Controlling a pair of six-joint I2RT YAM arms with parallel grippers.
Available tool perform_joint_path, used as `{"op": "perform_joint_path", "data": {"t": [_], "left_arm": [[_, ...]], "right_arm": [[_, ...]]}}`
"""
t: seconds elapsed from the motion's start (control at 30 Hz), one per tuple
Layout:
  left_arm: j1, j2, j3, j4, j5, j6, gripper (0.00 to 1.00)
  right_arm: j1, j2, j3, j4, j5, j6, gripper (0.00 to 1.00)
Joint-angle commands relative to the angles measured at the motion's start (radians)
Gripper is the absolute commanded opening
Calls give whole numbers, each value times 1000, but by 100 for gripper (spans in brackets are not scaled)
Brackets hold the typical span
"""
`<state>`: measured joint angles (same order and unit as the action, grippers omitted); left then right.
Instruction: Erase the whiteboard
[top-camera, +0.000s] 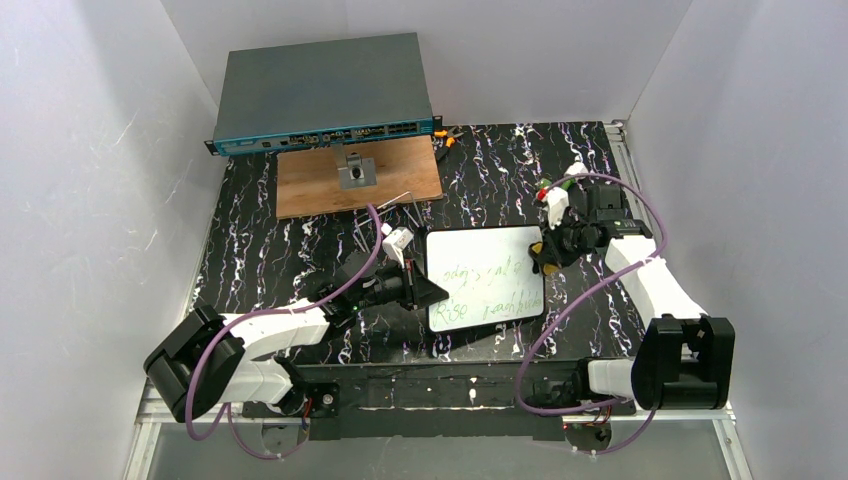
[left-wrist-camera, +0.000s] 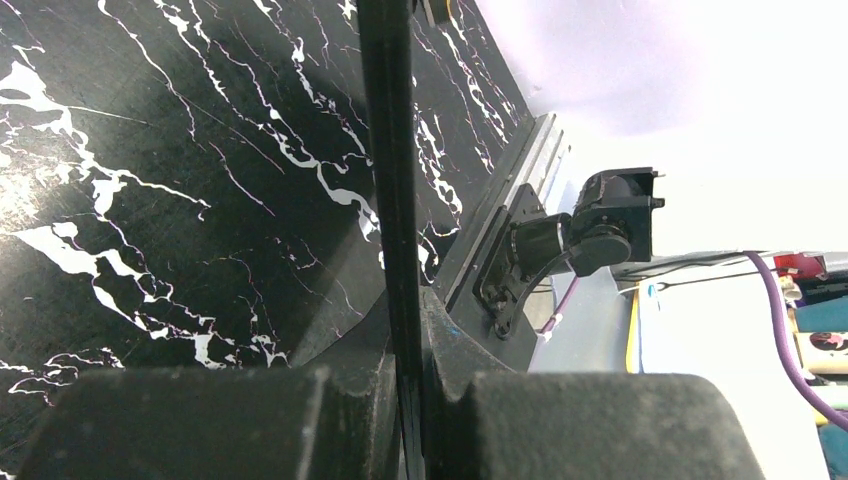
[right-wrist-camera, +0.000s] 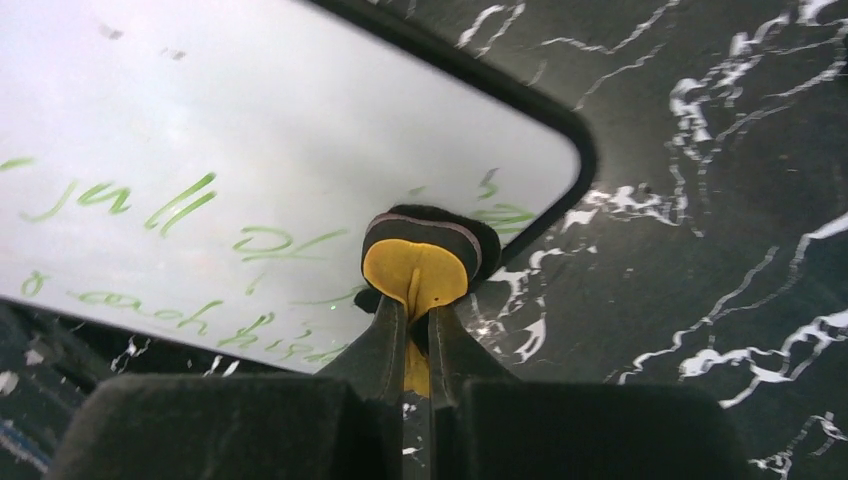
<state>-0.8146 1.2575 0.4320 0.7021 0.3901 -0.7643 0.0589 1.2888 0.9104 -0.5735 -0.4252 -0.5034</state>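
Green handwriting in two lines covers the whiteboard (top-camera: 485, 278), which is held up above the black marble-patterned table (top-camera: 520, 170), near its front edge and between the two arms. Its long axis runs left to right, roughly along that front edge. The writing reads upright from the arms' side.

The left gripper (top-camera: 425, 290) is closed on the board's left rim. The left wrist view shows that rim edge-on as a thin black strip (left-wrist-camera: 390, 200) pinched between the fingers (left-wrist-camera: 300, 420), and none of the writing.

The right gripper (top-camera: 545, 258) sits at the board's right edge, near the far right corner. The right wrist view shows what it holds: a yellow-and-black eraser pad (right-wrist-camera: 420, 262) nipped between the jaws and resting on the white surface (right-wrist-camera: 250, 130) just inside the rounded corner.

Only the top view shows a network switch (top-camera: 320, 95) and a brown wooden panel (top-camera: 358, 178) at the far left corner.
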Motion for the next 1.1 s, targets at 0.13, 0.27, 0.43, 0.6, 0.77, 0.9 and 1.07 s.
{"op": "perform_joint_path", "data": {"t": [0.13,0.27,0.43,0.6,0.77,0.9,1.07], "left_arm": [[-15,-14,8,107,84,64,0],[-16,-25,7,98,80,63,0],[-16,-35,3,94,76,66,0],[-15,-47,3,82,73,77,0],[-15,-48,2,81,71,82,0],[-15,-42,2,86,73,83,0],[-16,-33,5,91,76,79,0]], "right_arm": [[22,-43,31,-88,-225,-56,1],[20,-17,97,-27,-160,27,1],[9,35,141,20,-40,76,1],[-33,72,131,23,20,78,1],[-47,81,101,-54,-30,33,1],[-45,48,47,-116,-171,-43,1],[-9,-15,36,-146,-293,-89,1]]}}
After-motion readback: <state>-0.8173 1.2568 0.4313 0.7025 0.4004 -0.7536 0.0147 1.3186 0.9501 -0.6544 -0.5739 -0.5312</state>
